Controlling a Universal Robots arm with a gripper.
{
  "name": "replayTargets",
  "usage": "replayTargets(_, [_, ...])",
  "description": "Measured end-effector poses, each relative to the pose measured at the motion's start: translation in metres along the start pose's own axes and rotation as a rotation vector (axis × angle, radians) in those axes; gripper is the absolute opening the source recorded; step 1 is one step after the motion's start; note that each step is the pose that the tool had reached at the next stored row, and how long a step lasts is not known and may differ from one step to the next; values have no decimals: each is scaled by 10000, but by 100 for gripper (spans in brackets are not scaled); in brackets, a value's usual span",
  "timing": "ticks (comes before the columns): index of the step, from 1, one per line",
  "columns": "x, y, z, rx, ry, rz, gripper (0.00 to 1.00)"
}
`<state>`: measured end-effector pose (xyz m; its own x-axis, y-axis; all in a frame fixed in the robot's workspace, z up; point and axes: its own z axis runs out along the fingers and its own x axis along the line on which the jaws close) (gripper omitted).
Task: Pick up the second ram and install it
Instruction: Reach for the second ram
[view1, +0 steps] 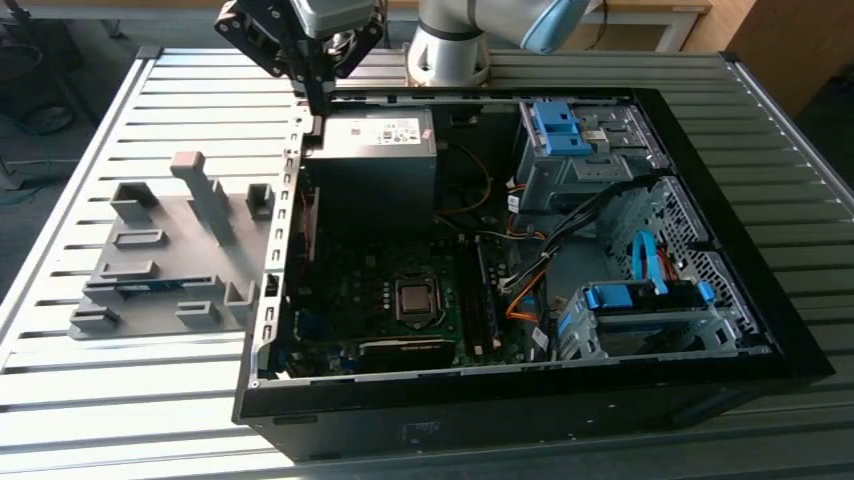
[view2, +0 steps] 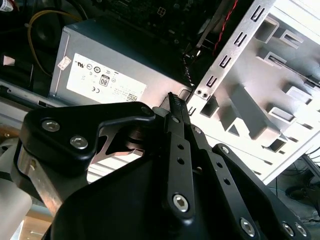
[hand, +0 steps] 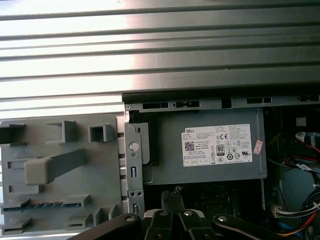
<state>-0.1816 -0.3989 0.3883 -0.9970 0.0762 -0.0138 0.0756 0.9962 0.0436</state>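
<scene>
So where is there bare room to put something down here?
Bare slatted table lies at the exterior view's left, between the grey holder tray and the table's near edge, and beyond the tray. Inside the computer case it is crowded with cables and drive cages.

Ribbed silver metal tabletop (view1: 80, 390), striped light and dark along its slats; plain grey moulded plastic holder tray (view1: 200, 215); black steel computer case (view1: 561, 400); grey power-supply box (hand: 165, 160) with white printed label (hand: 217, 145); bright blue plastic drive latches (view1: 558, 125); black jointed tool (view1: 318, 100); thin flat memory stick (hand: 44, 205), seemingly dark blue-green.
</scene>
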Motion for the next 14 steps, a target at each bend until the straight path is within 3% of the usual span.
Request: replayTargets(14, [43, -4, 6, 2, 20, 1, 11])
